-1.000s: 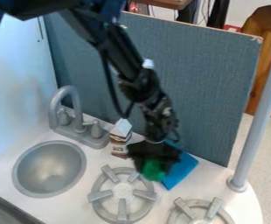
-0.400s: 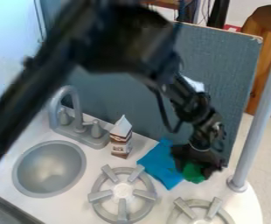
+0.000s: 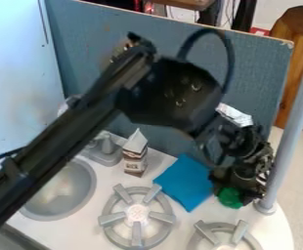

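Over the right part of the counter, beside the grey post, the black gripper point(image 3: 233, 188) hangs low, closed around a green object point(image 3: 230, 197). Only the lower part of that green object shows beneath the gripper. Just left of the gripper a blue cloth point(image 3: 183, 182) lies flat on the counter. Farther left stands a small brown and white carton point(image 3: 135, 154), upright near the blue-grey back panel.
A sink point(image 3: 66, 188) and faucet base point(image 3: 103, 152) are at the left, partly behind the arm. Two grey burners, one in front of the carton point(image 3: 138, 218) and one at the bottom right point(image 3: 223, 242), sit near the front. The grey post point(image 3: 291, 127) rises right beside the gripper.
The gripper has moved right with the green object, from over the blue cloth to beside the post. More of the cloth shows, and the arm now covers part of the sink and faucet.
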`<action>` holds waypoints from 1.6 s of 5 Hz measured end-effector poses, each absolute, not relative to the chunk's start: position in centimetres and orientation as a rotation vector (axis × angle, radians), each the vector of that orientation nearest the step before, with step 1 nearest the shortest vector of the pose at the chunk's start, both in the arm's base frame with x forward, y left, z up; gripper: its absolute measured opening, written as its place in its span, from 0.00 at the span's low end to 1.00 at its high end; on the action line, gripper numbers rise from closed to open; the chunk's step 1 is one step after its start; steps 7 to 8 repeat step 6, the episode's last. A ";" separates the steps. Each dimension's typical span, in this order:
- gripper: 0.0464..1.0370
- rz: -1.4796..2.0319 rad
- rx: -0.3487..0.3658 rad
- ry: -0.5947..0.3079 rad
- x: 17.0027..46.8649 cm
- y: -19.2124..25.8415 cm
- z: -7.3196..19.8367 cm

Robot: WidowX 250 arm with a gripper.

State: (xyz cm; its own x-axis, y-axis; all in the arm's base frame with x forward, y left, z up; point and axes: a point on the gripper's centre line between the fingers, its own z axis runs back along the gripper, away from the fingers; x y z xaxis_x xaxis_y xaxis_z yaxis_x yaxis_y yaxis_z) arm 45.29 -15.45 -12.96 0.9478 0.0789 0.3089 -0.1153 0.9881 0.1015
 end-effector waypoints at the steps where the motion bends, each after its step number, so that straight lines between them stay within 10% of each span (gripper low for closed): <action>1: 0.86 0.119 0.135 -0.326 45.5 -15.4 -12.9; 3: 0.97 0.135 0.133 -0.291 43.0 -14.6 -13.2; 6: 0.97 0.047 -0.072 -0.407 39.9 -15.5 -2.7; 8: 0.97 0.047 -0.072 -0.407 39.9 -15.5 -2.7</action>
